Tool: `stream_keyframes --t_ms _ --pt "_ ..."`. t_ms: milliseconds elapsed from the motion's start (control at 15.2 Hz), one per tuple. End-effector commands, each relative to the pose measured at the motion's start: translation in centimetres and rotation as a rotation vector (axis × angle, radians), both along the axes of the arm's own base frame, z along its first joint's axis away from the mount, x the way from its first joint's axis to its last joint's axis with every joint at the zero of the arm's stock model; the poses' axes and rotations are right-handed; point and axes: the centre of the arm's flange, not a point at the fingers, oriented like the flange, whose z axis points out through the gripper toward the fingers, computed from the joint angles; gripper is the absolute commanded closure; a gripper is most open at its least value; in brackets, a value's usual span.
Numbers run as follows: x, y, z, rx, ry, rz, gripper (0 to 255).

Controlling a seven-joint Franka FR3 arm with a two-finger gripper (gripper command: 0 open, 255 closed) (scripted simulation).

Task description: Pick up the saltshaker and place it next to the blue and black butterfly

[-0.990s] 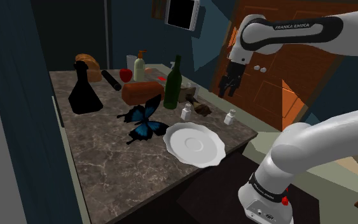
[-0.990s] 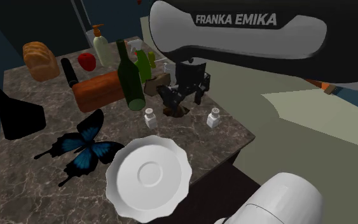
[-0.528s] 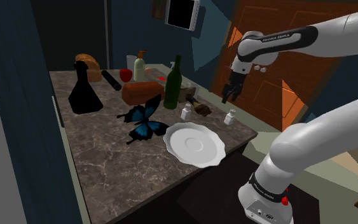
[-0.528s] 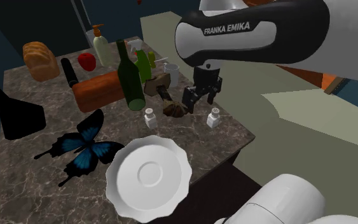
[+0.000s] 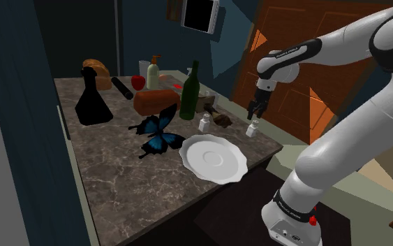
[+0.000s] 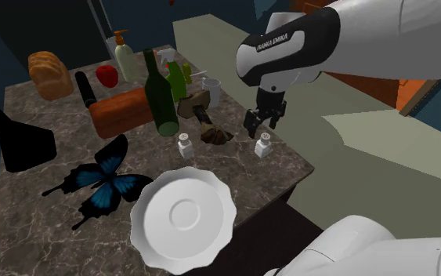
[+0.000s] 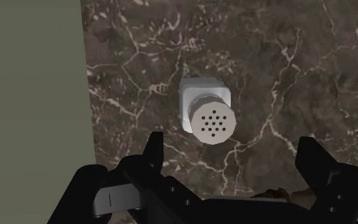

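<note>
Two small white saltshakers stand on the dark marble table (image 5: 118, 175). One saltshaker (image 5: 253, 128) (image 6: 263, 145) is by the table's edge at the shoulder view's right; the second shaker (image 5: 204, 124) (image 6: 183, 144) stands near the green bottle. My black gripper (image 5: 255, 114) (image 6: 259, 125) hangs just above the edge shaker, open. In the wrist view that shaker (image 7: 206, 114), with its holed grey cap, sits just beyond the gripper (image 7: 233, 156), untouched, closer to one finger than the other. The blue and black butterfly (image 5: 158, 133) (image 6: 101, 182) lies mid-table.
A white plate (image 5: 213, 158) lies beside the butterfly. A green bottle (image 5: 189, 92), a brown-red loaf (image 5: 156, 100), a black flask (image 5: 92, 99) and a brown lump (image 5: 223, 119) crowd the back. The table edge (image 7: 85, 95) runs close beside the shaker.
The gripper has swung from above the brown lump toward the shoulder view's right and come down over the shaker by the table's edge. Nothing on the table has moved.
</note>
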Motion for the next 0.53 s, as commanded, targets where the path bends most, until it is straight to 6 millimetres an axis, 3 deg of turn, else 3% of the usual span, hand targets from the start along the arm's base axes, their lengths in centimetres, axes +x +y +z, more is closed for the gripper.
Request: stream_keyframes --t_ms 0,462 --pt "0.2 -1.4 -0.9 -0.001 0.003 -0.004 0" --pt "0.0 -0.9 -4.9 -0.001 0.003 -0.004 0"
